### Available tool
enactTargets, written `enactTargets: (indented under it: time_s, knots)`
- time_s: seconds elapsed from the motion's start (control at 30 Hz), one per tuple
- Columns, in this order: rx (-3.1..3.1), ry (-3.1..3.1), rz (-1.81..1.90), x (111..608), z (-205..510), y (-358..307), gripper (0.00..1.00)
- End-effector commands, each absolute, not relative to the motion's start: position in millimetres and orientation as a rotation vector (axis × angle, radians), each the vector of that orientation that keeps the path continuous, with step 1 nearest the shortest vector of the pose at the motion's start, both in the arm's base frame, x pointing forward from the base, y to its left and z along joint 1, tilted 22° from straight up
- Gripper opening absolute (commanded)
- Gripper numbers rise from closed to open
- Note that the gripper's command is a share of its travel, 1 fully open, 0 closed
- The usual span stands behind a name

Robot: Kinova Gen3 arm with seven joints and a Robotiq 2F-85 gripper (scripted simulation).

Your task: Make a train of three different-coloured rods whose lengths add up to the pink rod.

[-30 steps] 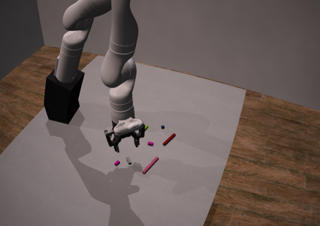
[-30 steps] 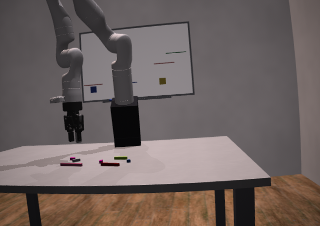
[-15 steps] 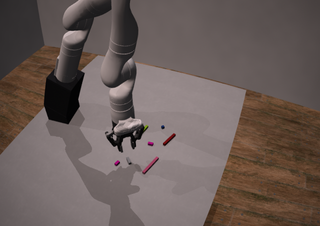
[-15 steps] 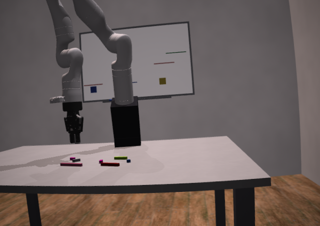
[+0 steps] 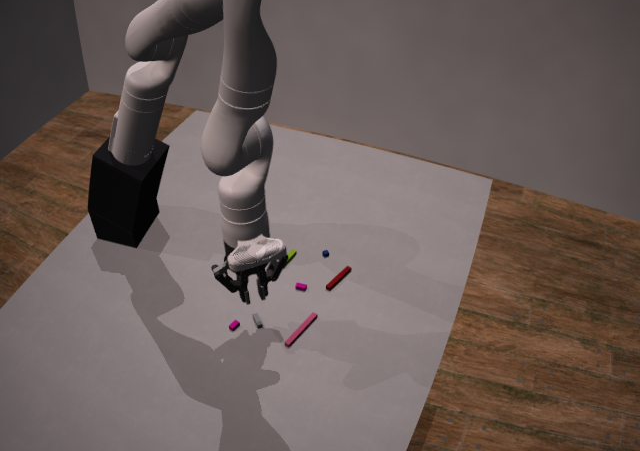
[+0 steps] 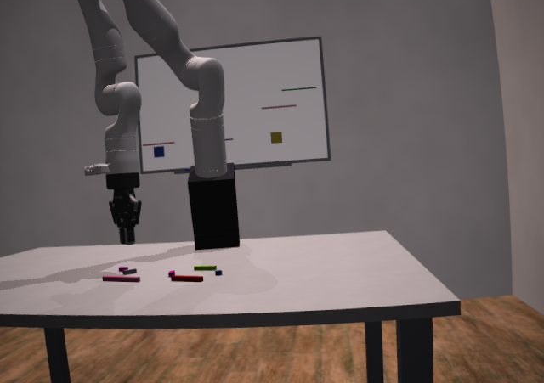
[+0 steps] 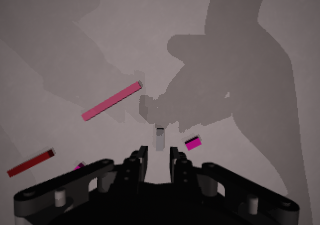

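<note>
My gripper [image 5: 253,293] hangs above the table with its fingers drawn narrow but still apart, and nothing is between them; it also shows in the exterior view [image 6: 127,239]. In the wrist view the fingertips frame the short grey rod [image 7: 160,139] [image 5: 257,320], which lies flat below. In the top view the pink rod [image 5: 300,329] lies to the grey rod's right. One magenta rod [image 5: 234,324] lies to its left, and another magenta rod [image 5: 300,286] lies further back. The red rod [image 5: 338,277], the blue rod [image 5: 325,253] and the lime rod [image 5: 291,255] lie behind; the wrist partly hides the lime rod.
The arm's black base [image 5: 126,190] stands at the table's back left. All rods lie separate from one another. A whiteboard [image 6: 232,104] hangs on the wall behind the table.
</note>
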State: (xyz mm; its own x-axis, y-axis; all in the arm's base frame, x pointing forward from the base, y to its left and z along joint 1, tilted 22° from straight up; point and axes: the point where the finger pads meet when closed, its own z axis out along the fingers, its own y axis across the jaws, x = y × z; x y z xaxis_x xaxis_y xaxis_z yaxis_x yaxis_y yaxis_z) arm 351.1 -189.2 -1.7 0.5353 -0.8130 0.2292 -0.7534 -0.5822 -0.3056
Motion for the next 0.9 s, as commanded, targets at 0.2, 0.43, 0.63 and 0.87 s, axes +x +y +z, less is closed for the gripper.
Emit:
enactTargets:
  time_s: [0.2, 0.43, 0.63, 0.87]
  knots:
    - [-2.601, 1.338, -0.521, 353, -6, -189, 0.24]
    - [-2.601, 1.338, -0.521, 356, -14, -189, 0.24]
    - [-2.601, 1.338, -0.521, 359, -19, -190, 0.24]
    - [-2.601, 1.338, -0.521, 363, -30, -190, 0.24]
